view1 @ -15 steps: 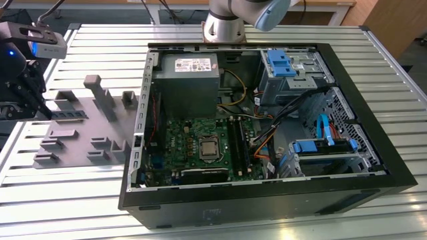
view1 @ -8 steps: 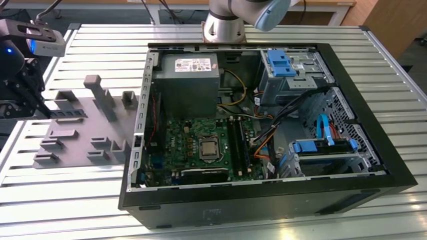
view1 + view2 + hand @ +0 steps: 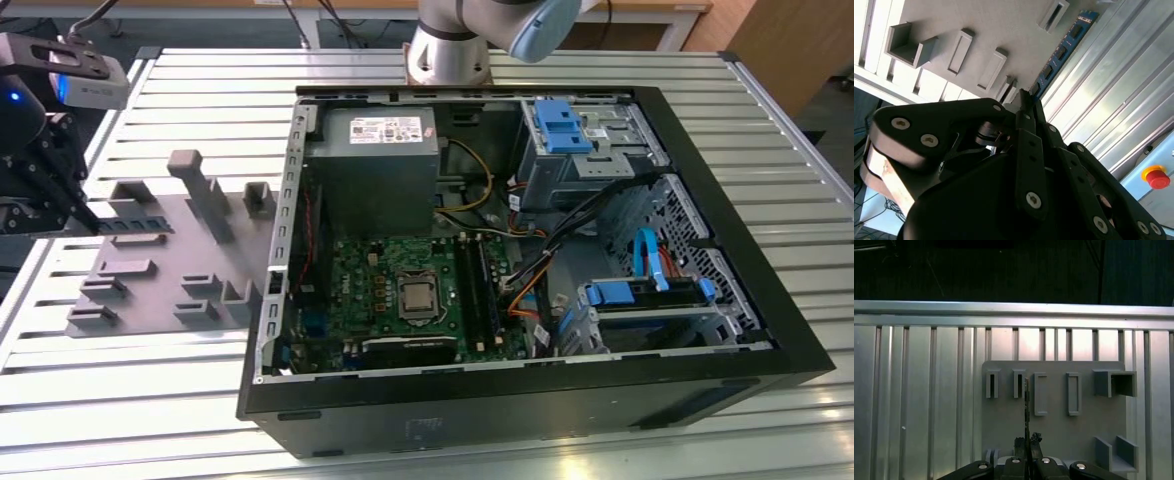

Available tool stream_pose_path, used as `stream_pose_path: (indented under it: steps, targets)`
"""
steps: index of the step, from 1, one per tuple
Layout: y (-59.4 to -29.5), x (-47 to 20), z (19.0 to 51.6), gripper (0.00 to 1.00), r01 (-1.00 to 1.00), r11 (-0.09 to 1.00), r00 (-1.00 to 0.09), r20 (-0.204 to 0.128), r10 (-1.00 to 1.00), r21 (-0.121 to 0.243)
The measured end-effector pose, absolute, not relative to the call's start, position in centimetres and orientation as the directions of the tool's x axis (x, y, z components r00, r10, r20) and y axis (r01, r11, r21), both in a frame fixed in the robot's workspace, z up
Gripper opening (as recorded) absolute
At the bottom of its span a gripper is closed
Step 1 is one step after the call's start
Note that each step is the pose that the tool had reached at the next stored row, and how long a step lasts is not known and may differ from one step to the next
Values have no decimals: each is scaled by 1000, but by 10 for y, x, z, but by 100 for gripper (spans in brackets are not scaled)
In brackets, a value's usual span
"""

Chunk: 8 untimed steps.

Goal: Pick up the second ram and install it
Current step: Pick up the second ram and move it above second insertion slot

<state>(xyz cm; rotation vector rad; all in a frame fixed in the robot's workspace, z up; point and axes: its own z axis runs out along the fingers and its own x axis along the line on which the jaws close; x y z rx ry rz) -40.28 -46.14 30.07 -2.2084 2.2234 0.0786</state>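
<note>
Second wrist view: black gripper (image 3: 1026,97) pinches the flat, chip-studded second ram (image 3: 1061,50) near grey fixture (image 3: 954,20).

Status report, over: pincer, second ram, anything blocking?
Pincer shut on the second ram, at one end. Ram by the grey fixture, outside the open computer case. Nothing blocking seen.

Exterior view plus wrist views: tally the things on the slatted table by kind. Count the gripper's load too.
Open black metal computer case: 1
Grey plastic fixture plate with upright blocks: 1
Dark blue-green flat memory stick, held in the gripper: 1
Total: 3
</note>
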Motion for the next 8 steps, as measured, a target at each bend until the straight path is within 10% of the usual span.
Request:
stream_pose_path:
  steps: [8]
  targets:
    - [-461, -403, 307, 14, -1000, 6, -7, -40, -999, 31]
